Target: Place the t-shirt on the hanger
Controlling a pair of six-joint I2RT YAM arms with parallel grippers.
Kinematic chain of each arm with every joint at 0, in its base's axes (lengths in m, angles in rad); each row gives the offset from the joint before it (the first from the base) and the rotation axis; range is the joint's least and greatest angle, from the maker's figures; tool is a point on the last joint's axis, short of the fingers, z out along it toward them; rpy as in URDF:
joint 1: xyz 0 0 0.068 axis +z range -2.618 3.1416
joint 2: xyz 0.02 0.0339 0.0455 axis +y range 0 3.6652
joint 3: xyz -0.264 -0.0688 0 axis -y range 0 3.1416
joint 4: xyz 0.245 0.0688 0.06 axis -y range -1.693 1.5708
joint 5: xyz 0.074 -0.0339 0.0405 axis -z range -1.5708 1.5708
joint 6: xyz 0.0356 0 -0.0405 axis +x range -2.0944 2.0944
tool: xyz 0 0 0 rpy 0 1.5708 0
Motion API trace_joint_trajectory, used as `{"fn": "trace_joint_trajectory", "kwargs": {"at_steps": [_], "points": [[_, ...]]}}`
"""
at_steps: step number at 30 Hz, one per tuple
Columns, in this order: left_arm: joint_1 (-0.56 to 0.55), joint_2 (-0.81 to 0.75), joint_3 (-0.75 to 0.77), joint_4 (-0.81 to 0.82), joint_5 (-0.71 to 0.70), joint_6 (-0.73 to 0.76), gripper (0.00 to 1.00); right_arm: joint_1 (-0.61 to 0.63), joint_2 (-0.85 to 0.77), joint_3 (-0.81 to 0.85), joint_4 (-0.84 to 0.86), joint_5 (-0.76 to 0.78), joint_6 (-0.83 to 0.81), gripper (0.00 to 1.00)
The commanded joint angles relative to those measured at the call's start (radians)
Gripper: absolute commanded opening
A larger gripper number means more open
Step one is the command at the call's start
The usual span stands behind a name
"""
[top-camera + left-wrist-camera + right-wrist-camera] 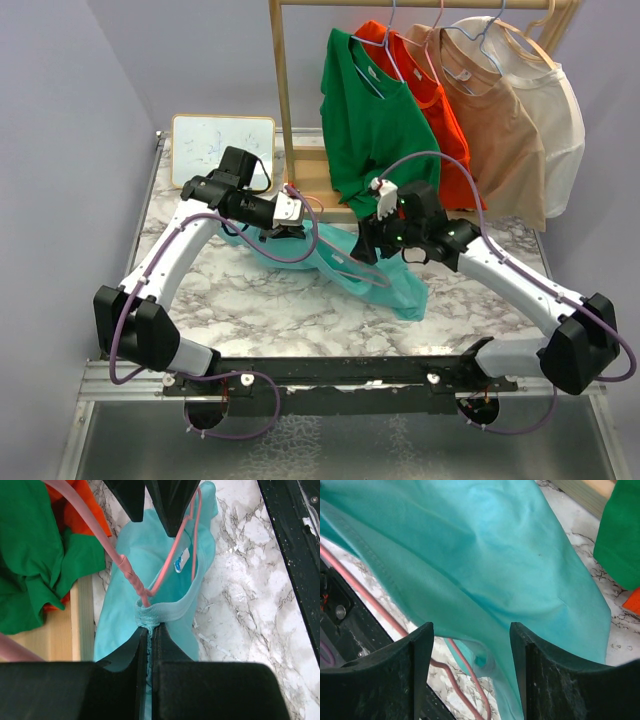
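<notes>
Left wrist view: L gripper clamped tight on the collar of the t-shirt, with the hanger neck poking out thru that opening toward 11 o'clock. Threading step, prob. midway. R gripper has its jaws partway apart, cloth draped past the gap, nothing pinched. The shirt lies mid-table, trailing to 4 o'clock. Next: R must work fabric over a hanger shoulder w/o tugging the collar loose.
</notes>
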Motion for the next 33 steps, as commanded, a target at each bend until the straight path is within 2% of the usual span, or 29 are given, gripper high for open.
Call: {"fn": "trace_joint_trajectory", "kwargs": {"at_steps": [1,12,21,27,31,33], "points": [[0.000,0.008,0.022,-0.020,0.003,0.033,0.00,-0.003,-0.040,0.017,-0.013,-0.016,0.017,0.62],[0.000,0.018,0.022,-0.020,0.007,0.036,0.00,-0.003,-0.020,-0.028,-0.073,0.005,-0.006,0.60],[0.000,0.022,0.028,-0.023,0.008,0.039,0.00,-0.003,0.070,-0.016,-0.048,0.109,0.027,0.48],[0.000,0.023,0.031,-0.023,0.005,0.042,0.00,-0.003,0.110,0.012,-0.059,0.129,0.031,0.30],[0.000,0.021,0.021,-0.020,-0.009,0.045,0.00,-0.003,0.086,0.011,-0.092,0.171,0.031,0.09],[0.001,0.022,0.011,-0.010,-0.025,0.041,0.00,-0.003,0.063,0.005,-0.106,0.195,0.033,0.02]]}}
